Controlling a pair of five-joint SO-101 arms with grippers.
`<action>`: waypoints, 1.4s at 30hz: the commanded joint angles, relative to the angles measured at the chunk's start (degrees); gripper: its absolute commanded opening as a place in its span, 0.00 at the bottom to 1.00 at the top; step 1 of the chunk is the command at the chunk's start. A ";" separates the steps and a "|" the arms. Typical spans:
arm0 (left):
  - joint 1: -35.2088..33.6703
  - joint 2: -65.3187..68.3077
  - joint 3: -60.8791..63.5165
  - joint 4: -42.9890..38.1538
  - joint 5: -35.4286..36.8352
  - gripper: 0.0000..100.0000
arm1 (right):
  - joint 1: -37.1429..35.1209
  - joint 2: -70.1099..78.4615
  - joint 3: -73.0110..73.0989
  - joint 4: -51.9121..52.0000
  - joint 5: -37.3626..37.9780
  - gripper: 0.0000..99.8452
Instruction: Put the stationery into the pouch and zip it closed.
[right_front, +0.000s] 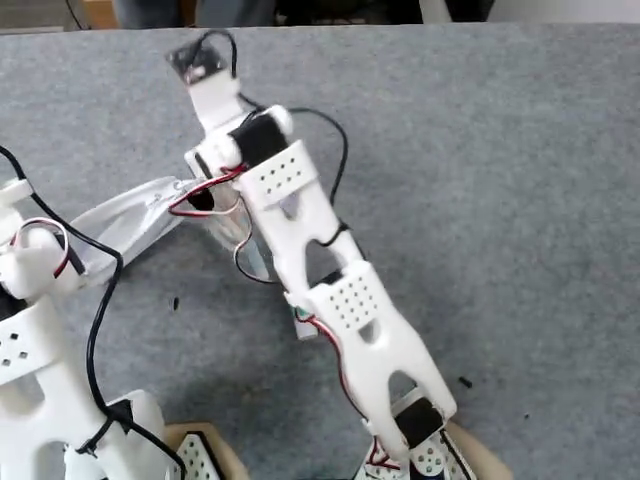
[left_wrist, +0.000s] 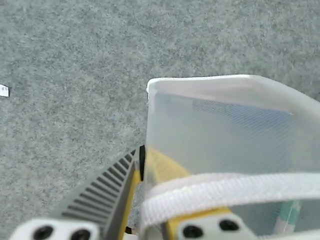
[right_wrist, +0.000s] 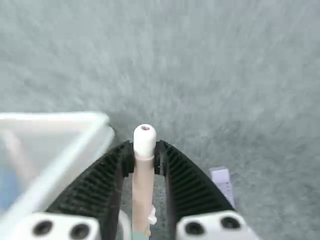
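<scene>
Presently the right gripper (right_wrist: 144, 150) is closed tight on a pen (right_wrist: 141, 190), clamped just below its white cap, with the cap end standing proud of the gripper tips; the pouch (right_wrist: 47, 137), translucent with a white rim, lies just beside this gripper, its corner near the pen but apart from it; the pen is not yet inside. The left gripper (left_wrist: 141, 165) is closed on the edge of the pouch at the end of the zip band (left_wrist: 225, 187), and appears to hold the wall upright above the bench (right_front: 500, 150); a striped item shows dimly through the wall close to that gripper, identity not determinable. From above, the pouch runs from the left gripper to a point under the right gripper. Risks, as judged: the pen sits beside the opening rather than over it, so a straight advance could strike the rim and push the pouch out of the left gripper's narrow pinch; the hold near the cap is short, so contact with the rim could pivot the pen in the jaws; release before the pen is past the rim would drop it on the bench, near the paper scrap (right_wrist: 221, 181) beside the right gripper; a sagging wall could narrow the mouth and later foul the zip.
</scene>
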 joint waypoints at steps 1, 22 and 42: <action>0.92 0.09 -0.57 1.32 -1.23 0.03 | -0.44 -12.79 3.38 0.35 -0.18 0.01; 1.45 -1.85 9.10 -2.99 -3.69 0.03 | -1.85 -52.70 21.49 -0.53 1.49 0.01; 9.89 -16.62 5.32 2.37 -3.25 0.03 | 0.53 -77.93 41.71 -0.09 -0.09 0.01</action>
